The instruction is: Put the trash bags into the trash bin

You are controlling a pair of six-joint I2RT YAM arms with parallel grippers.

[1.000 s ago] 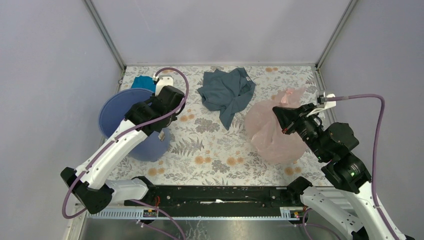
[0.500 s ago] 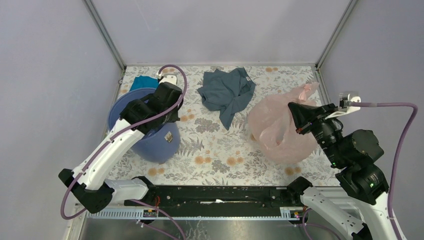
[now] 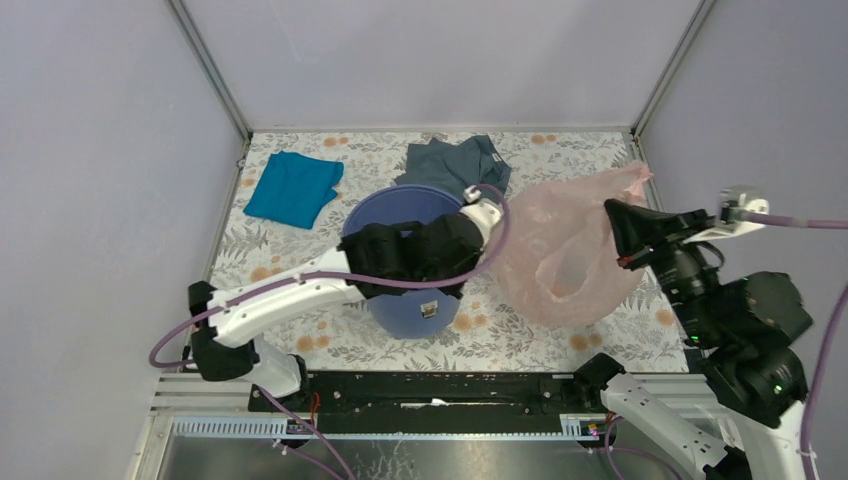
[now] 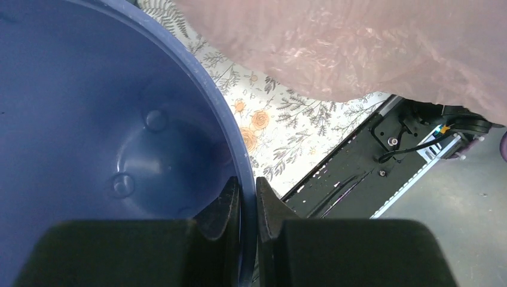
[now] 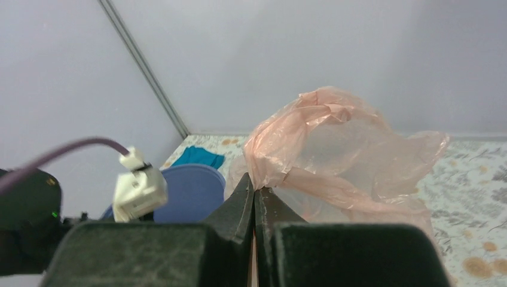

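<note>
On the floral counter (image 3: pixel 560 150), your left gripper (image 4: pixel 247 186) is clamped on the rim of the blue-violet bucket (image 3: pixel 398 208). Your right gripper (image 5: pixel 253 190) pinches the pink plastic bag (image 3: pixel 560 250) just beside it.

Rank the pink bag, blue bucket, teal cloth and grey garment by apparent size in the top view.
Largest: pink bag, though it hangs nearer the camera.
Next: blue bucket.
Smallest: teal cloth and grey garment look alike; the bucket hides part of the garment.

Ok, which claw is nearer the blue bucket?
Left. The left claw is clamped on the rim of the blue bucket; the right claw holds the pink plastic bag off to its right.
</note>
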